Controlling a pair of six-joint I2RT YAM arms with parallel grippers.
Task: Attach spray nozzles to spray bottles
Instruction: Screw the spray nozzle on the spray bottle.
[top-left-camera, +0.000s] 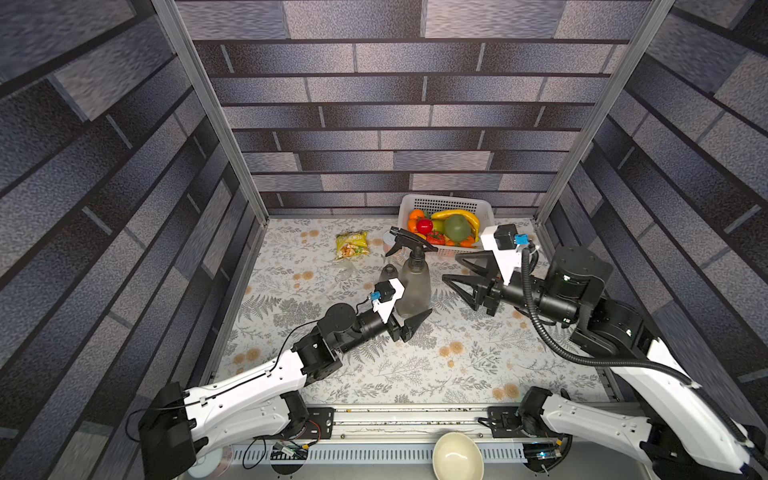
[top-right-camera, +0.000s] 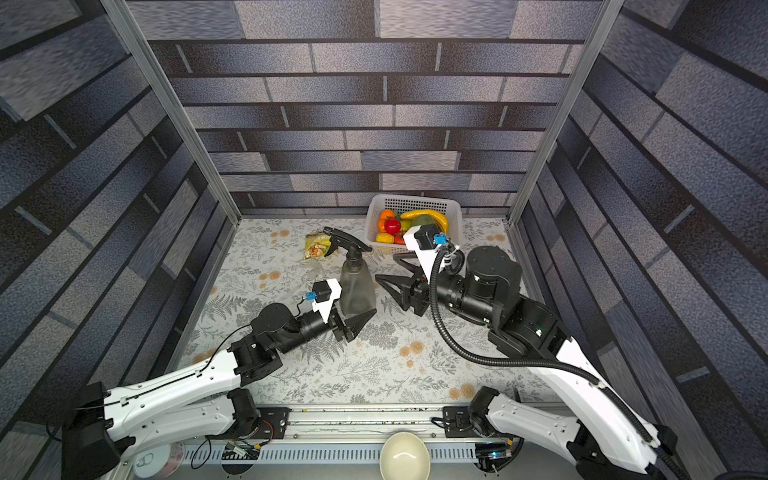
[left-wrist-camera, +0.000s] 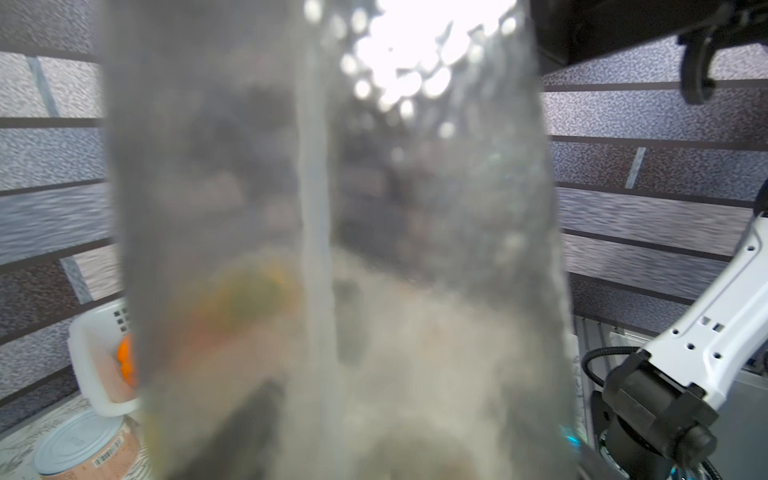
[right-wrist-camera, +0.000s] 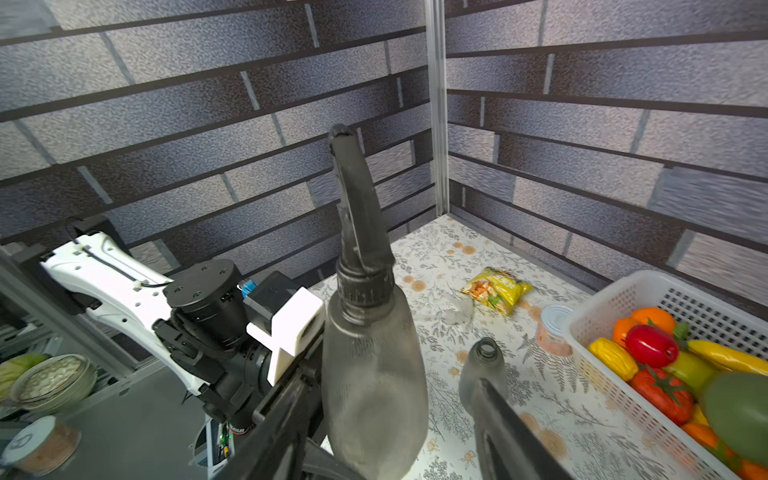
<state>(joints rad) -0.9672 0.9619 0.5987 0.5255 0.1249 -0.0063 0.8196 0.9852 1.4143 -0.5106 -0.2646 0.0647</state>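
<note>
My left gripper (top-left-camera: 415, 313) is shut on the wide base of a smoky-grey spray bottle (top-left-camera: 413, 286), which it holds upright at mid-table. A black spray nozzle (top-left-camera: 409, 243) sits on that bottle's neck, its collar (right-wrist-camera: 363, 286) down over the thread. In the left wrist view the bottle (left-wrist-camera: 332, 249) fills the frame, with the dip tube (left-wrist-camera: 316, 208) running down inside. My right gripper (top-left-camera: 451, 266) stands open just right of the bottle, not touching it; its fingers (right-wrist-camera: 507, 432) hold nothing. A second bottle (right-wrist-camera: 484, 365) with a bare neck stands behind. A clear-whitish nozzle (right-wrist-camera: 453, 313) lies on the cloth beyond.
A white basket (top-left-camera: 446, 203) of toy fruit stands at the back right, close to the right arm. A yellow snack packet (top-left-camera: 352, 245) lies at the back, and a pinkish tin can (right-wrist-camera: 555, 328) stands beside the basket. A cream bowl (top-left-camera: 457, 457) sits beyond the table's front edge.
</note>
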